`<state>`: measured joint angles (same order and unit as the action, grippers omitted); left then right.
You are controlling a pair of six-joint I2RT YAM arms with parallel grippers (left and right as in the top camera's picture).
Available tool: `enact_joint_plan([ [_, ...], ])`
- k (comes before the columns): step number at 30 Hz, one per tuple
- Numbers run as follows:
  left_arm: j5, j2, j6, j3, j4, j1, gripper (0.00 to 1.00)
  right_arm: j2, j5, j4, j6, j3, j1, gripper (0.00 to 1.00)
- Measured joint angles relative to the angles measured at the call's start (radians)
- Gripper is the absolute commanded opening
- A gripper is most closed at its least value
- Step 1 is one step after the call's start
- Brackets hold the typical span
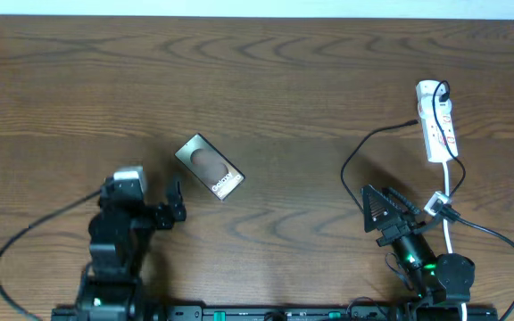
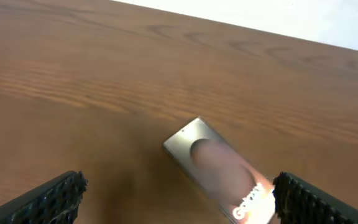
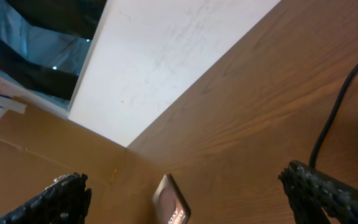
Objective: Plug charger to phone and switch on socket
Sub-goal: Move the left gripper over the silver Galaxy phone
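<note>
The phone (image 1: 209, 167), a silvery slab with a dark oval and white lettering, lies flat and diagonal on the table left of centre. It also shows in the left wrist view (image 2: 219, 174) and the right wrist view (image 3: 171, 202). My left gripper (image 1: 177, 202) (image 2: 179, 205) is open and empty, just short of the phone. The socket (image 1: 437, 120), a white strip with red markings, lies at the far right. The charger cable (image 1: 346, 165) curves from beside the strip toward my right gripper (image 1: 377, 218), which is open and empty (image 3: 185, 199). The cable also shows in the right wrist view (image 3: 334, 112).
The socket's white cord (image 1: 453, 183) runs down toward the right arm base. Thick black robot cables (image 1: 16, 245) loop at the front left and front right. The table's far edge meets a white wall (image 3: 166, 50).
</note>
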<state>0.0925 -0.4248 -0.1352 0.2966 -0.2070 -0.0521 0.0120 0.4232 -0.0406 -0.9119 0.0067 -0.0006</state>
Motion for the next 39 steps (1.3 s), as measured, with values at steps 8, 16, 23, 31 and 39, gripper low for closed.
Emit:
enact_joint_plan([
  [8, 0.127, -0.329, -0.096, 0.297, -0.139, 0.000, 0.98, 0.000, 0.000, 0.000, 0.000, 0.000, 0.000, 0.99],
  [16, 0.173, -0.478, -0.217, 0.568, -0.375, 0.000, 0.98, 0.000, 0.000, 0.000, 0.000, 0.000, 0.000, 0.99],
  [23, 0.283, -0.484, -0.236, 0.604, -0.449, 0.000, 0.98, 0.000, 0.000, 0.000, 0.000, 0.000, 0.000, 0.99],
  [31, 0.282, -0.497, -0.397, 0.604, -0.492, 0.000, 0.98, 0.000, 0.000, 0.000, 0.000, 0.000, 0.000, 0.99],
  [39, 0.203, -0.704, -0.772, 0.608, -0.546, -0.014, 0.98, 0.000, 0.000, 0.000, 0.000, 0.000, 0.000, 0.99],
])
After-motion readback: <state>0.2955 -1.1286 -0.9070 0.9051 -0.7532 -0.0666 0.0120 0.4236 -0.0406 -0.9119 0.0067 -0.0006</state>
